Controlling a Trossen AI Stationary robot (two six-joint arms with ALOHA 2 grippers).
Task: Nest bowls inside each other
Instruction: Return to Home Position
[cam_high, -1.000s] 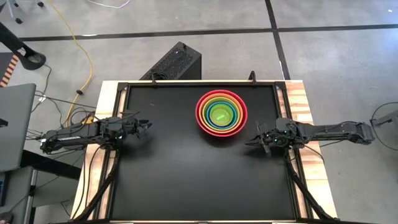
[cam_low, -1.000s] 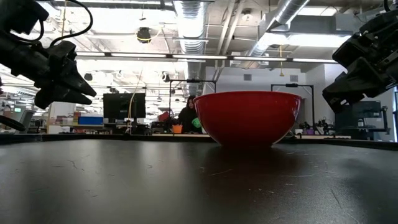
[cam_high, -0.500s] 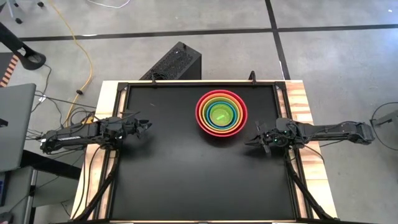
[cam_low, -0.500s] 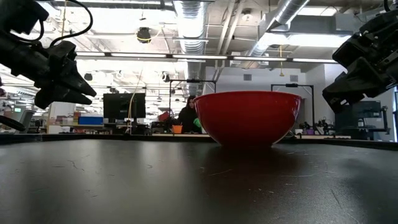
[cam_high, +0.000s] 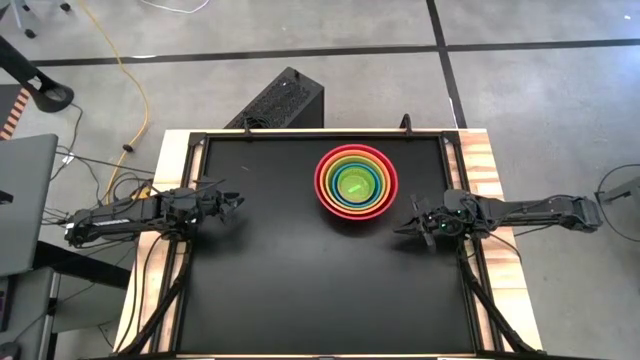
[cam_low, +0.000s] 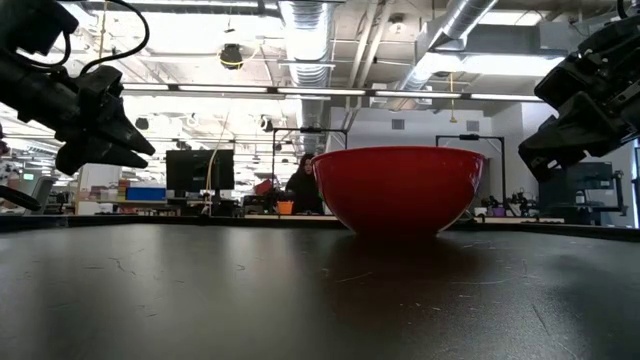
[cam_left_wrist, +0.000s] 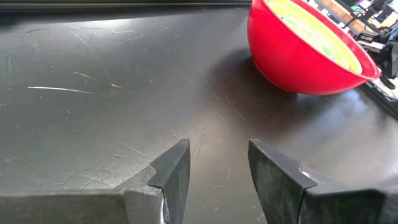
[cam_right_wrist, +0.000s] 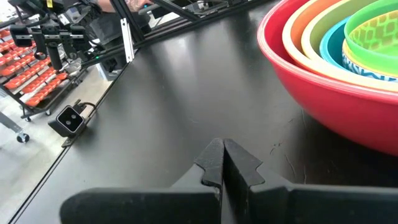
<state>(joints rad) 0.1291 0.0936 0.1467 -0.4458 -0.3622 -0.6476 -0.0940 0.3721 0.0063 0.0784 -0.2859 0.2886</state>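
The bowls (cam_high: 356, 182) stand as one nested stack on the black table, right of centre and toward the far edge. The red bowl (cam_low: 398, 188) is outermost and rests on its base. Inside it lie the orange, lime green, teal blue, dotted yellow (cam_right_wrist: 372, 36) and small bright green bowls. My left gripper (cam_high: 236, 201) hovers open at the table's left side, pointing toward the stack. My right gripper (cam_high: 403, 226) hovers shut at the right side, just near of the red bowl (cam_right_wrist: 323, 93). Neither touches anything.
The black table top (cam_high: 280, 270) stretches bare around the stack, framed by wooden side strips and black rails. A black box (cam_high: 280, 100) sits on the floor behind the far edge. In the low view, a person (cam_low: 300, 185) sits far off in the room.
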